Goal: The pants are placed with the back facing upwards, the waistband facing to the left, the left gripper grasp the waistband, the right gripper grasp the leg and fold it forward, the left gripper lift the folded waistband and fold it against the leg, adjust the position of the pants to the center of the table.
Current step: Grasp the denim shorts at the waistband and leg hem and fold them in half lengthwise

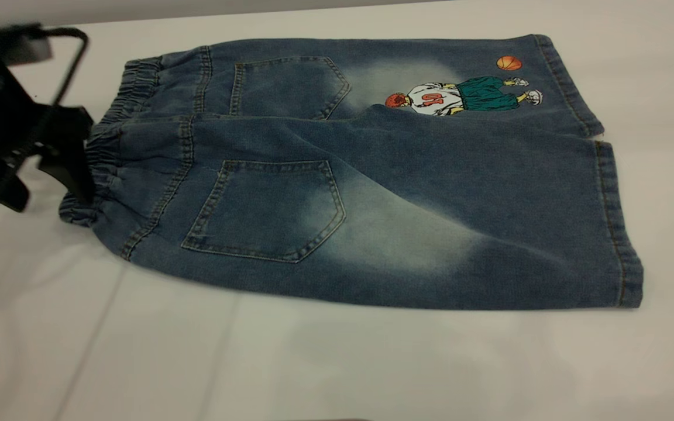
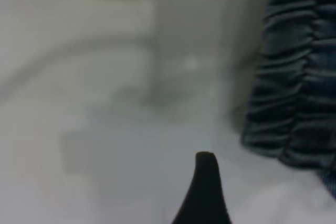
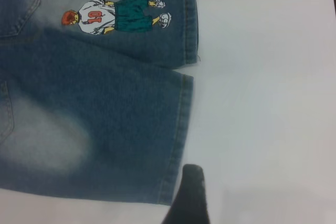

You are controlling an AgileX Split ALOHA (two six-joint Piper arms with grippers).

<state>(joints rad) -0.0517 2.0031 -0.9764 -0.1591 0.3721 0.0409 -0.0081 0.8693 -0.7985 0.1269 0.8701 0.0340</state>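
The pants (image 1: 337,175) lie flat on the white table (image 1: 337,362), back up, with both back pockets showing. The gathered waistband (image 1: 109,152) points left. My left gripper (image 1: 74,169) stands open at the waistband's near corner; in its wrist view only one black finger (image 2: 205,192) shows, with the pleated waistband (image 2: 299,77) beside it. The plain leg (image 1: 489,222) lies nearest, and the printed leg lies behind it. My right gripper (image 3: 236,198) is open high above the table, touching nothing, and is out of the exterior view.
The basketball-player print (image 1: 460,96) and orange ball (image 1: 508,62) sit on the far leg near its hem. Bare tabletop extends in front of the pants and to their right (image 3: 273,77).
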